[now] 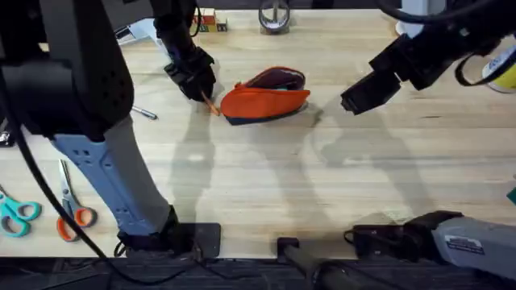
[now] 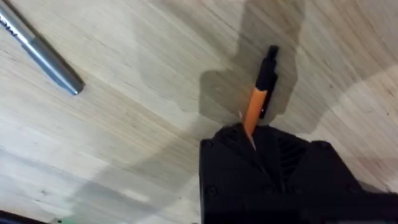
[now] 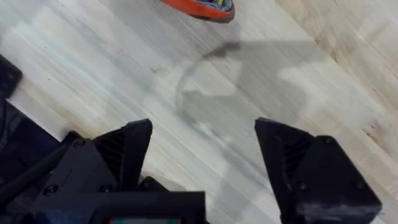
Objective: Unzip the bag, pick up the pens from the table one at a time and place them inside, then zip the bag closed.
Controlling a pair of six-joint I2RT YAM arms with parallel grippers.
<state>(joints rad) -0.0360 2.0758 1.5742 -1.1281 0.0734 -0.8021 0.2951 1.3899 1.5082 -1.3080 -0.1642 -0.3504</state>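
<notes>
The orange bag [image 1: 264, 97] with a navy base lies at the table's centre back, its top gaping open. Just left of it, my left gripper [image 1: 199, 90] is shut on the orange pen [image 1: 211, 105], whose black end [image 2: 267, 68] points down at the wood in the left wrist view. The silver-grey pen [image 2: 43, 53] lies on the table [image 1: 266, 177] further left [image 1: 144, 113]. My right gripper [image 1: 355, 98] hovers open to the right of the bag, nothing between its fingers [image 3: 124, 152]; the bag's end [image 3: 199, 6] shows beyond them.
Orange-handled scissors [image 1: 71, 205] and teal-handled scissors [image 1: 16, 213] lie at the left front. Small blocks [image 1: 208, 20] and a tape roll [image 1: 274, 16] sit along the back edge. A yellow-and-white object [image 1: 501, 68] is at the far right.
</notes>
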